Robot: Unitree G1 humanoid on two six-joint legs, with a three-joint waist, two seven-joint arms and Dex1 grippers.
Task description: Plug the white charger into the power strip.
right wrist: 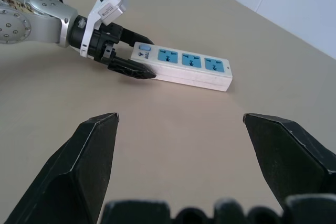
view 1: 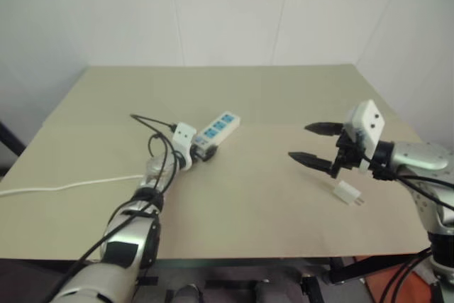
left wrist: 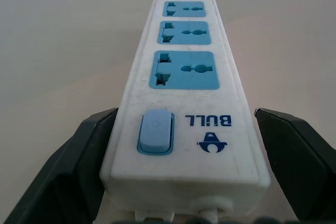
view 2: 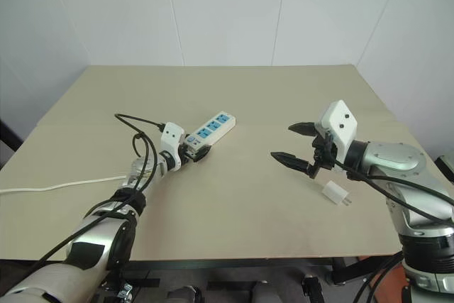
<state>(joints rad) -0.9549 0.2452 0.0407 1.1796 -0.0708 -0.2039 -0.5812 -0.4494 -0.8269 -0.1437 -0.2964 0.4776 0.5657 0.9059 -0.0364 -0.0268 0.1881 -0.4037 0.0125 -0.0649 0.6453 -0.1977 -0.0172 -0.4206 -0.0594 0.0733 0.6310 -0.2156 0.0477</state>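
Straddling the power strip, left pincer gapes — right pincer wide, empty above charger.

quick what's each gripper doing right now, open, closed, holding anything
Left gripper: open, fingers on either side of the switch end of the power strip, not clamped.
Right gripper: open, empty, above the table near the white charger.

Desk wide open between the power strip and the white charger, nothing in the lane. Left gripper straddles the strip's switch end, blocking that side; sockets end free. Right gripper hangs just above the charger.
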